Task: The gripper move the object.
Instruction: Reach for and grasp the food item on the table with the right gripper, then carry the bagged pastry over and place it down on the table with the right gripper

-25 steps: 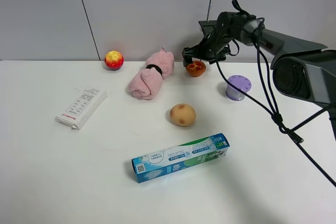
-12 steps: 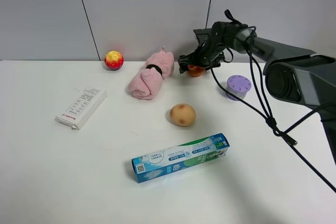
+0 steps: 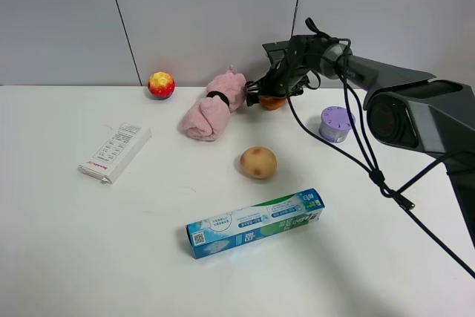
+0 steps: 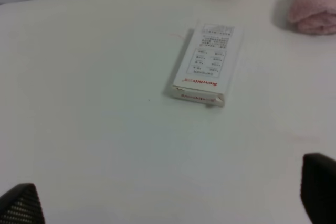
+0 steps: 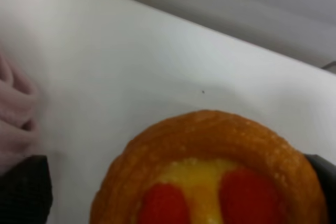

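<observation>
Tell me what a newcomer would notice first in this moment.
The right gripper reaches to the rear of the table, its open fingers straddling the orange tart, close beside the pink rolled towel. Next comes the blue-green toothpaste box lying near the front, with a tan ball just behind it.

The right gripper (image 3: 267, 94) has swung left along the back of the desk (image 3: 386, 272) and now sits just beside the upper end of the pink towel (image 3: 215, 107). The tart (image 3: 273, 103) has shifted slightly left with it. A second ago its red-dotted top showed plainly; now the jaws hide most of it.
</observation>
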You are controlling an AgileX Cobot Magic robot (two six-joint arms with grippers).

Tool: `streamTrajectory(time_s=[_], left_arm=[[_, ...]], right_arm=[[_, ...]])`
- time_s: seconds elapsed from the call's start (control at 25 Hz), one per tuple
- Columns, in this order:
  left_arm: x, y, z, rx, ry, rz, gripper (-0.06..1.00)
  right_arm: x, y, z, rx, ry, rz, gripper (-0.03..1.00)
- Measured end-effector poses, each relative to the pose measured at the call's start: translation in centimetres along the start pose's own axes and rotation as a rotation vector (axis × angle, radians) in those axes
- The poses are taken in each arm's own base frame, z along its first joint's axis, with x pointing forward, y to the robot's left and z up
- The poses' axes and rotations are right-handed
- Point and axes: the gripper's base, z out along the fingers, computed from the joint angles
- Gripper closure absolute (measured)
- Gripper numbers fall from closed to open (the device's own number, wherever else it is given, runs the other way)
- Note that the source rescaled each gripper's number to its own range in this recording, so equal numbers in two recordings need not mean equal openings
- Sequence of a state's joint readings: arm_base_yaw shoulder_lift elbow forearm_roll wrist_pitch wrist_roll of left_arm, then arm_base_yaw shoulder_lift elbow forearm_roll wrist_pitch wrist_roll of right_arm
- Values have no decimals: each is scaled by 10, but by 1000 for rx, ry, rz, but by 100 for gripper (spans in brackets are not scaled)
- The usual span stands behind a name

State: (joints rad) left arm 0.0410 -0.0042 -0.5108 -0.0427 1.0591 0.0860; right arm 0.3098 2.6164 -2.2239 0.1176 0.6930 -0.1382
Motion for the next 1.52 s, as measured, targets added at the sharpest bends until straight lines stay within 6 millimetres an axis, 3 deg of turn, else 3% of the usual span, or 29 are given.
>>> streamTrajectory(time_s=[0.2, 0.36, 0.52, 0.8, 1.24, 1.52], left_arm=[[0, 0, 0, 0, 0, 0, -6], [0, 0, 0, 0, 0, 0, -6], [0, 0, 0, 0, 0, 0, -6], [0, 0, 0, 0, 0, 0, -6], [0, 0, 0, 0, 0, 0, -6], [0, 0, 0, 0, 0, 0, -6]], right_arm=[[0, -1, 0, 14, 2, -15, 45], [0, -2, 1, 18, 3, -18, 52], [1, -2, 1, 18, 6, -19, 76], [1, -2, 1, 17, 12, -18, 96], [-13, 0, -25, 17, -14, -19, 96], [-16, 2, -47, 5, 61, -16, 97]])
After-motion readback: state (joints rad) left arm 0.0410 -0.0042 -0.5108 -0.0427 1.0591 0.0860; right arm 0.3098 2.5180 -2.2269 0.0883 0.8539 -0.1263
